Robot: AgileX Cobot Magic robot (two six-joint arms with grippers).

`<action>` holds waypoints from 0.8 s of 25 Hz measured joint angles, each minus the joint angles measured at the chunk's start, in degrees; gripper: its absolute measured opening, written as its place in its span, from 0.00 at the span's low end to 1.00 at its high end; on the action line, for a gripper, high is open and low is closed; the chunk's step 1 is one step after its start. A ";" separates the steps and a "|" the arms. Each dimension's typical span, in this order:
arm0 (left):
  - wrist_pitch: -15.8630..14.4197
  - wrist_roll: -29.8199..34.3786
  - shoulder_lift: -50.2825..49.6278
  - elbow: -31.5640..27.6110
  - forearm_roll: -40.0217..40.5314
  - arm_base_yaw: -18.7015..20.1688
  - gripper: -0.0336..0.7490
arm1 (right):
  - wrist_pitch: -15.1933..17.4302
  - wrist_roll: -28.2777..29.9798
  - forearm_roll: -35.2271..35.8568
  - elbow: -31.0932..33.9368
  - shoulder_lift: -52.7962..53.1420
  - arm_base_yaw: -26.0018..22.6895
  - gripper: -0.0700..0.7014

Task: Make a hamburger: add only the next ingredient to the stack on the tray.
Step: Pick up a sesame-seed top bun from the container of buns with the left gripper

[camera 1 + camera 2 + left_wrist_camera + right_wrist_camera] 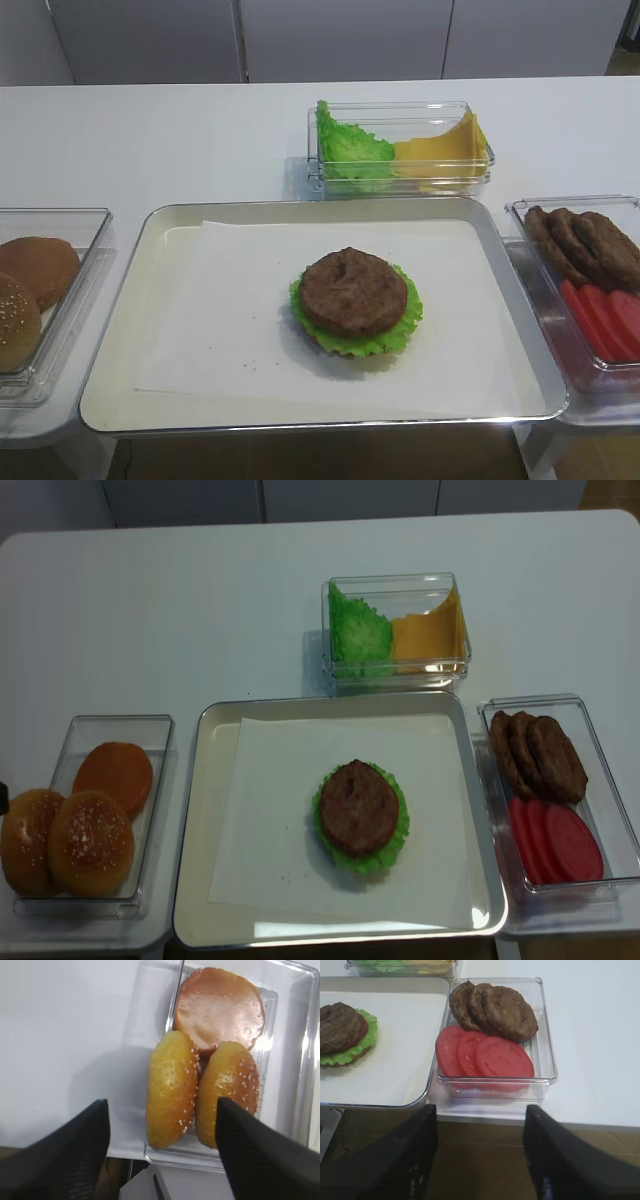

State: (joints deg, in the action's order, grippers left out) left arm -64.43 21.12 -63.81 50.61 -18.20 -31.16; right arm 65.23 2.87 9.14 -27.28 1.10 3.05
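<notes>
My left fingers hang spread wide and empty above two sesame bun tops leaning together in their clear box; pinching both, or the smooth bun behind, would spoil it. My right fingers, open and empty, hover by the tomato slices. The patty on lettuce waits mid-tray, unobstructed.

Both wrist views show the left gripper and right gripper with fingers spread apart, holding nothing.
</notes>
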 joint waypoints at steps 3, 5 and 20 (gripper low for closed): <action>0.12 3.94 -3.24 0.00 -0.19 -0.16 0.66 | 0.00 0.11 0.00 0.00 0.00 0.00 0.65; 0.26 5.75 -5.18 0.00 -0.85 -0.26 0.66 | 0.00 0.11 0.00 0.00 0.00 0.00 0.65; 0.64 12.32 -11.47 0.19 -6.14 -0.51 0.66 | 0.00 0.11 0.00 0.00 0.00 0.00 0.65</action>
State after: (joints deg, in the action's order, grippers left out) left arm -63.79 33.44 -75.28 50.81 -24.34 -31.67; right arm 65.23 2.98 9.14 -27.28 1.10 3.05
